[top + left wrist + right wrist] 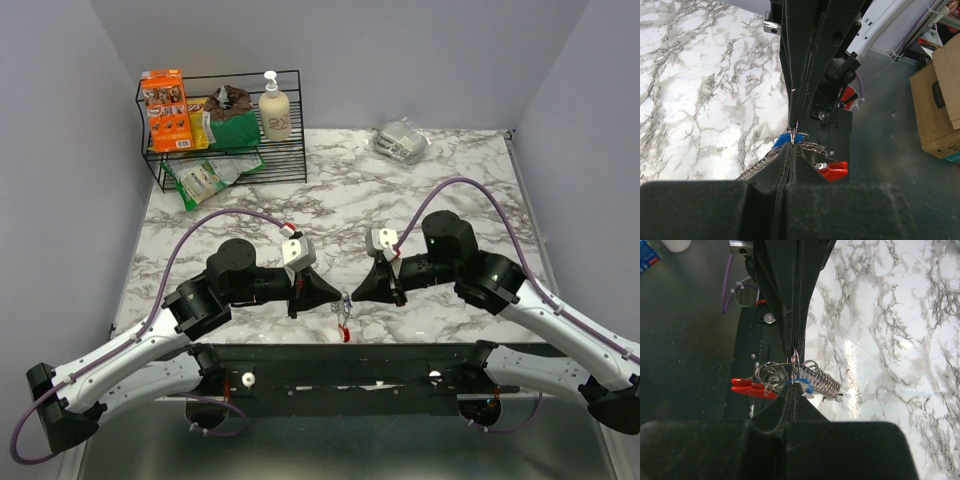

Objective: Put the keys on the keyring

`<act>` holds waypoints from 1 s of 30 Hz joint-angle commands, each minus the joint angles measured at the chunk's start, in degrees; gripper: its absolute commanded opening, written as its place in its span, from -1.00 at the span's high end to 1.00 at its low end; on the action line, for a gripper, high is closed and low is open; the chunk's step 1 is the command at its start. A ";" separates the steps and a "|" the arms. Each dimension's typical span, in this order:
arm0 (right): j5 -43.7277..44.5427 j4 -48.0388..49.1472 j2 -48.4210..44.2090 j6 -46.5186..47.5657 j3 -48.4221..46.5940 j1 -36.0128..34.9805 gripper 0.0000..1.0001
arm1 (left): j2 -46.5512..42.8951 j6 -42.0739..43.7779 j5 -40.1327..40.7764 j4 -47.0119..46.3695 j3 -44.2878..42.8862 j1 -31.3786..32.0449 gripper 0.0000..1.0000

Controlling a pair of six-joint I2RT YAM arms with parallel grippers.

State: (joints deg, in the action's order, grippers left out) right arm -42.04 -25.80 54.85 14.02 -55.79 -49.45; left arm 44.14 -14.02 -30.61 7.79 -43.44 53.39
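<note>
Your left pincer [334,297] and right pincer [359,292] are both pressed fully shut, pads flat together with no gap, and they meet tip to tip over the near edge of the counter [440,200]. The keyring [344,318] sits right at those tips and is nipped there. You can't tell which ring or link each tip bites, as it's too small and tangled. From the top view you only get a thin silver chain dropping to a red clip [346,335] by the black base frame [330,365]. The left wrist view adds the blue-headed key [785,139] tucked just left of your own fingertips, with the red clip low right over the dark frame and a cardboard box [940,100] beyond on the floor side. The right wrist view is the clearest: a fine wire loop runs up into the opposing tip, looped silver split rings sit left of it, a silver coil [821,381] like a tight spring sticks out right over the marble, and the blue head wraps close to your own tip. The key blades are not readable in any view. Pincer fingers are matte black, tapered to wedge points. The counter is glossy white marble pattern with grey veins. Far back are a pump bottle [274,108] and an orange box [165,110].
</note>
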 commanded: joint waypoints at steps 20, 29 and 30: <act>5.74 0.05 1.40 -1.45 -3.54 -0.38 0.99 | -1.60 -0.57 -1.56 0.56 -0.59 0.32 1.00; 6.53 0.93 -0.27 -0.75 -3.10 -0.38 0.99 | -1.51 -0.92 -2.35 0.56 -0.68 0.32 1.00; 6.71 1.10 -0.36 -0.75 -3.01 -0.30 0.99 | -1.43 -1.01 -2.44 0.56 -0.68 0.32 1.00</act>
State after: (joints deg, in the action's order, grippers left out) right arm -38.22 -26.22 55.68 12.91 -57.71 -49.60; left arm 43.51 -14.41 -30.59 9.52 -43.42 53.39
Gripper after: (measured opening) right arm 0.009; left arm 0.008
